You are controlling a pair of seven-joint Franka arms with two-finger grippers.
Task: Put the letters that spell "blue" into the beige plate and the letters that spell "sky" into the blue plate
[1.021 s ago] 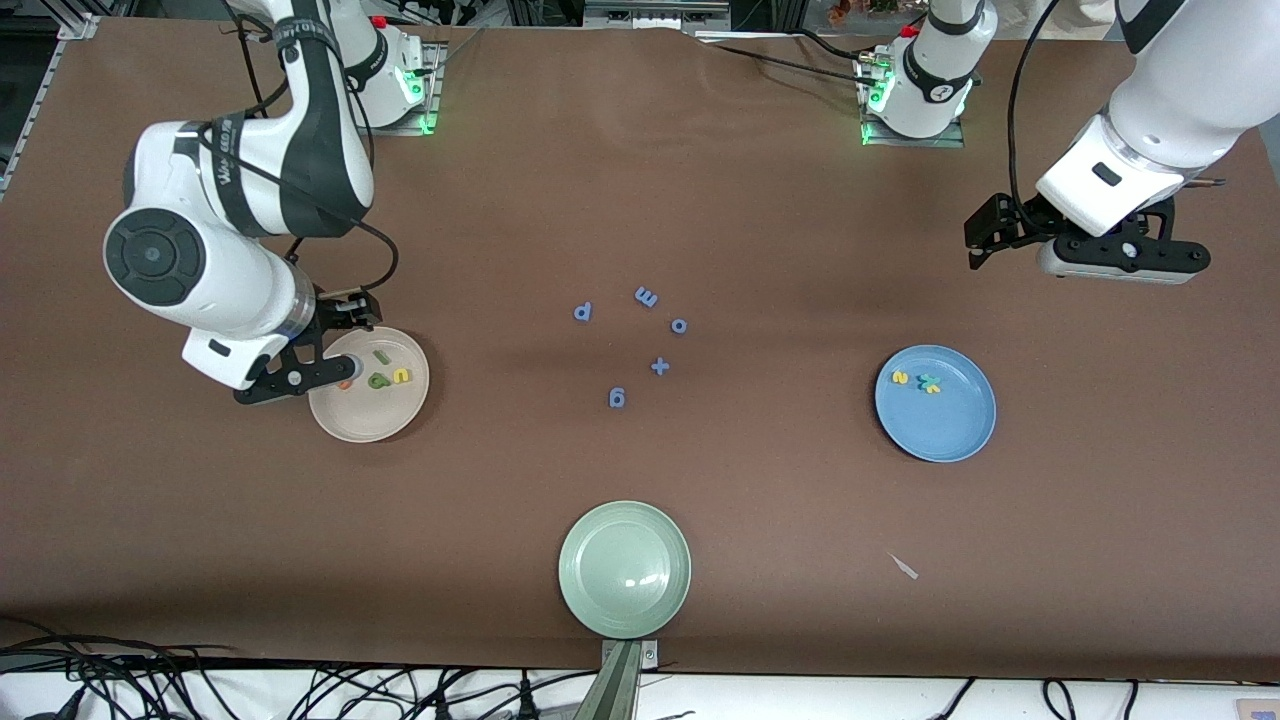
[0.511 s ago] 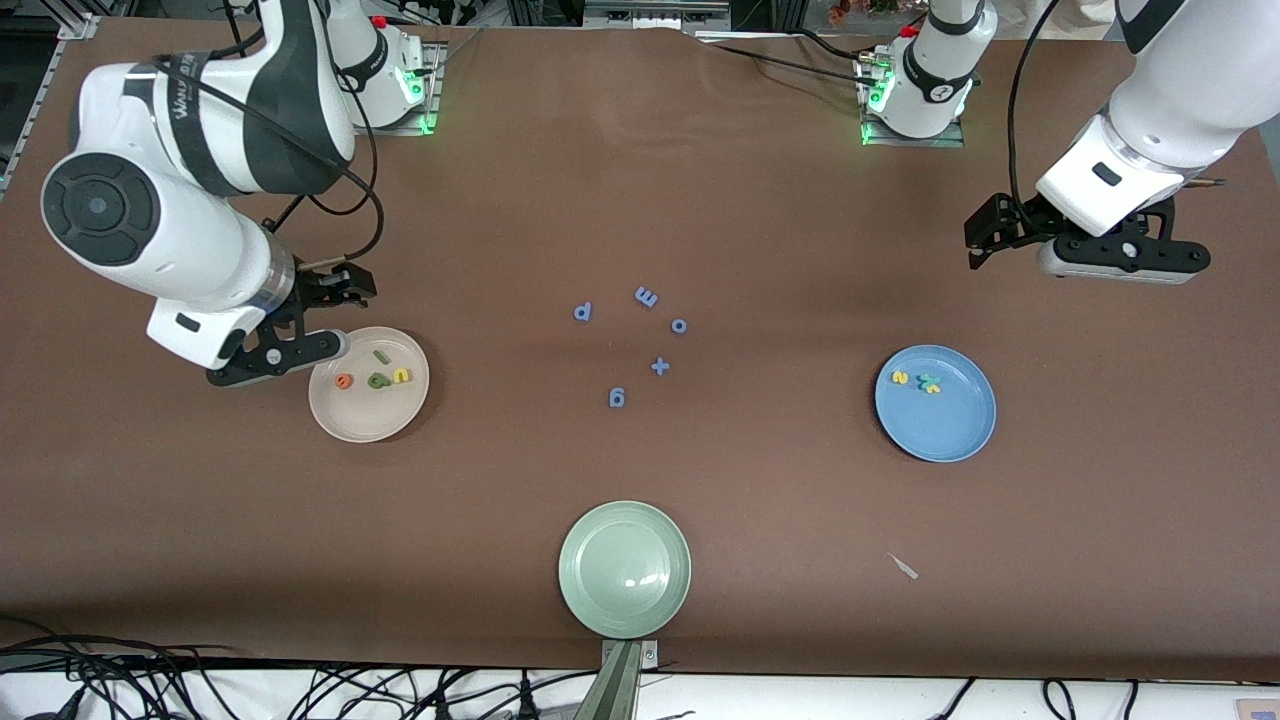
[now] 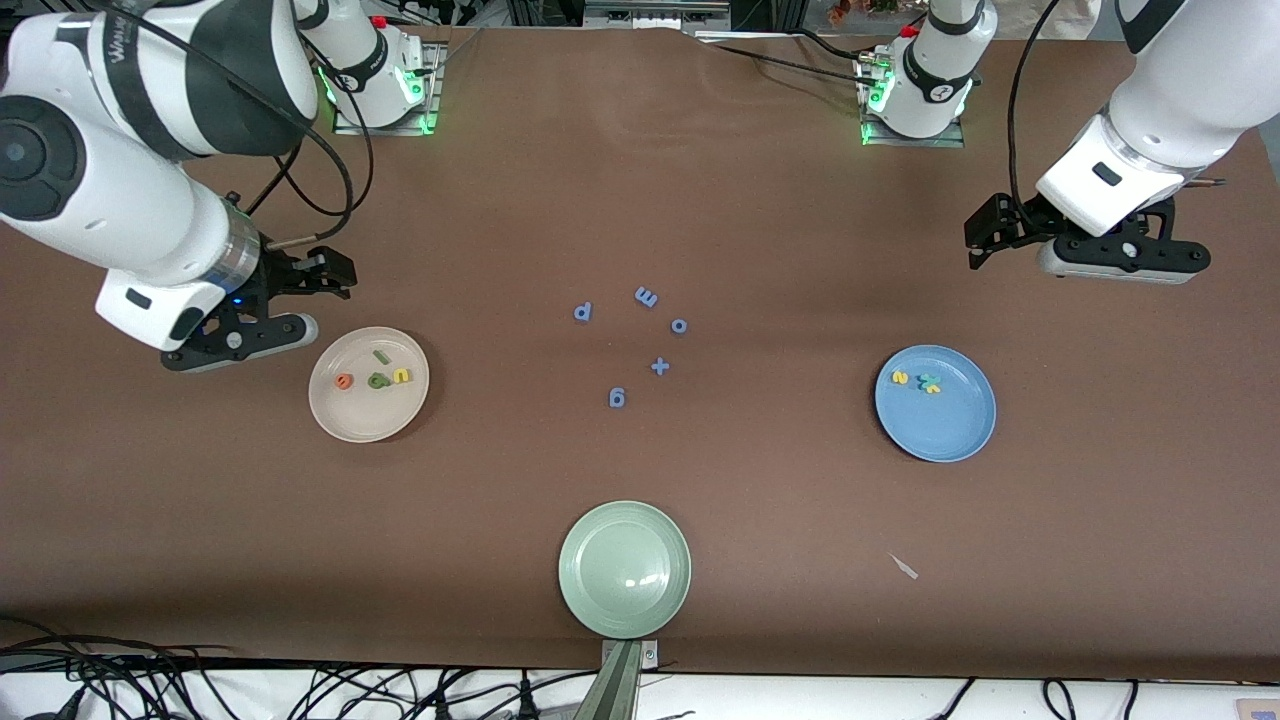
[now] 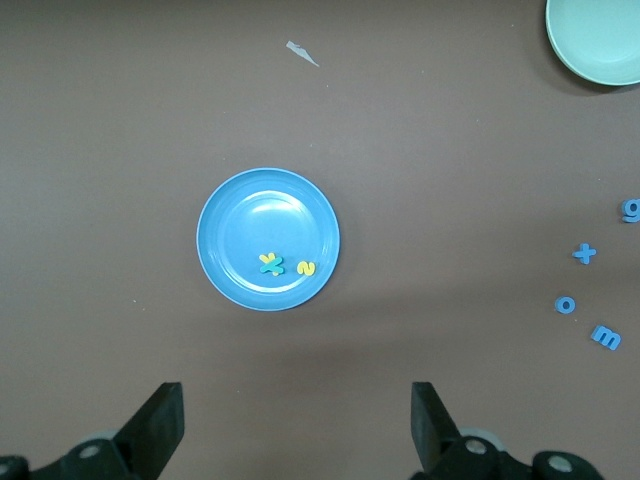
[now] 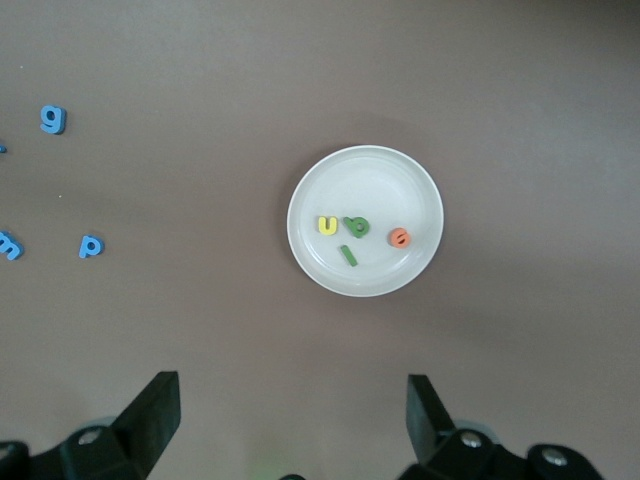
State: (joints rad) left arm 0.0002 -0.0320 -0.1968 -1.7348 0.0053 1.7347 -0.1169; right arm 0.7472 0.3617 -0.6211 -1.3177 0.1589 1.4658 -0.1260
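**Last letter dropped, right arm pulled away from the beige plate**

Nearest the front camera, the round pale green plate (image 3: 625,569) sat with nothing in it, and a small pale scrap (image 3: 904,567) lay on the brown table (image 3: 640,480) toward the left arm's end. Neither had shifted.

Farther up came the action. The round, shallow cream-beige plate (image 3: 368,384) at the right arm's end now showed all four tiny foam letters: the orange e (image 3: 344,381), the dark green b (image 3: 377,380), the yellow u (image 3: 401,376) and the light green bar-like l (image 3: 381,356). A second earlier the right gripper (image 3: 290,300) had been down over the plate's rim, covering the e; it had since let go, lifted and swung off toward the table edge, and it hovered beside the plate with its jaws spread wide and nothing between them, as the right wrist view confirmed.

At about the same depth, at the left arm's end, the round sky-blue plate (image 3: 935,403) held the yellow s (image 3: 900,378) with the teal y (image 3: 926,380) and the yellow k (image 3: 933,388) lying against each other. That plate had not changed over the second.

Between the two plates, the loose all-blue foam letters (image 3: 640,345) stayed on the bare table, untouched, as they should be.

Farthest, the left gripper (image 3: 985,245) waited over bare table, jaws wide apart and empty.

By my reading, both words were now in their plates and the sorting looked complete; only the retreat of the right arm remained.
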